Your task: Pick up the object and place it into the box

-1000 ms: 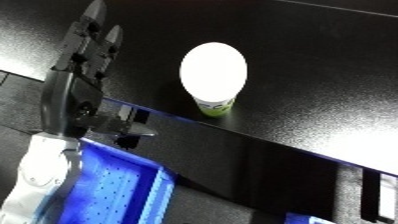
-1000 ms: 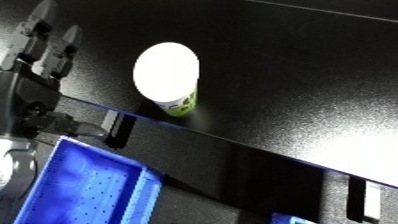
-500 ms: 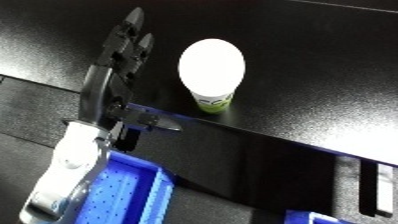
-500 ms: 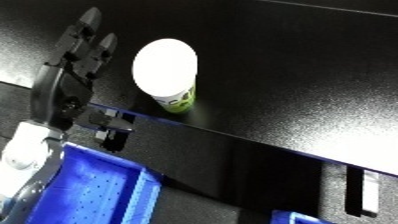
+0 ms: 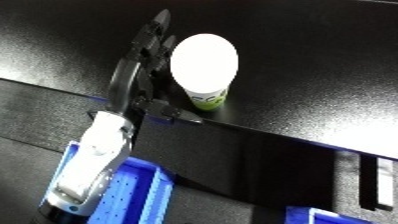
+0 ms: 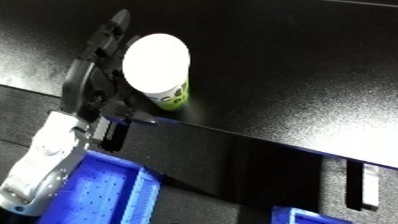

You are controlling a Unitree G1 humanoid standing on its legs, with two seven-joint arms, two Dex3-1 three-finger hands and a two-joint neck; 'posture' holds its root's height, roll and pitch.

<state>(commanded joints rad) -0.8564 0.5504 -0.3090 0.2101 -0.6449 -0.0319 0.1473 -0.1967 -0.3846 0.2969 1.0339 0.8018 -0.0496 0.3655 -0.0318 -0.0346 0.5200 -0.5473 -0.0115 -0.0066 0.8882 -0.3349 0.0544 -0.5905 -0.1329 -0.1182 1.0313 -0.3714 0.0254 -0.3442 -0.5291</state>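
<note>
A white paper cup (image 5: 204, 62) with green print near its base stands upright on the black table (image 5: 311, 45). My left hand (image 5: 131, 82) reaches in from the lower left and lies against the cup's left side. Its fingers (image 5: 153, 37) are straight and point up past the rim, while the thumb (image 5: 173, 112) sticks out beneath the cup's base. The hand is open and nothing is curled round the cup. A blue bin (image 6: 107, 192) sits at the lower left, under my white forearm (image 5: 89, 165). My right hand shows in no view.
A wide black band (image 5: 249, 160) runs diagonally between the table top and the bin. A second blue corner (image 5: 330, 217) shows at the bottom right, and a white slot-shaped mark (image 6: 369, 187) lies at the right edge.
My left hand has moved right and forward, from well left of the cup to right against its side. The cup has stayed where it was.
</note>
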